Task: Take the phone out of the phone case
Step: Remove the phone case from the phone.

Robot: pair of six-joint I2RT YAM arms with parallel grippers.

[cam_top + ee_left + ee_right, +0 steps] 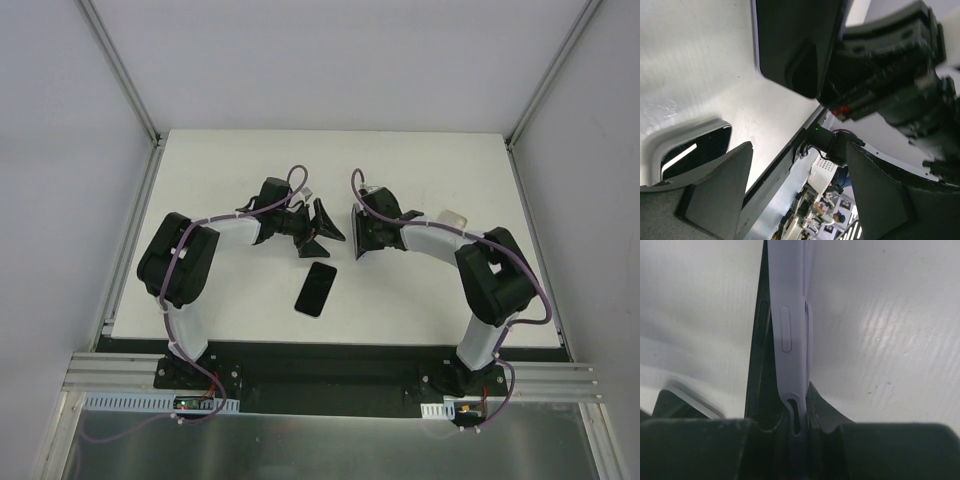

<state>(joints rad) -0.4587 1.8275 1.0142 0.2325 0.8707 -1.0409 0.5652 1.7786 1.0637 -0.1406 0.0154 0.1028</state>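
One firm pinch only: right end effector [796, 412] clamped on near end of lavender case [790, 315], held on edge, long axis straight ahead, dark phone [757, 365] apparently against its left face; left end effector [799, 150] spread wide, empty, facing that dark side, just beside.

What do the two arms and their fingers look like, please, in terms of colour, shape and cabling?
Both the left arm and the right arm have chunky black joints joined by smooth white links. A thin purple cable runs along each, looping free near the wrist. The fingers are matt black, broad and wedge-shaped. Each black base has a small green board beside it.
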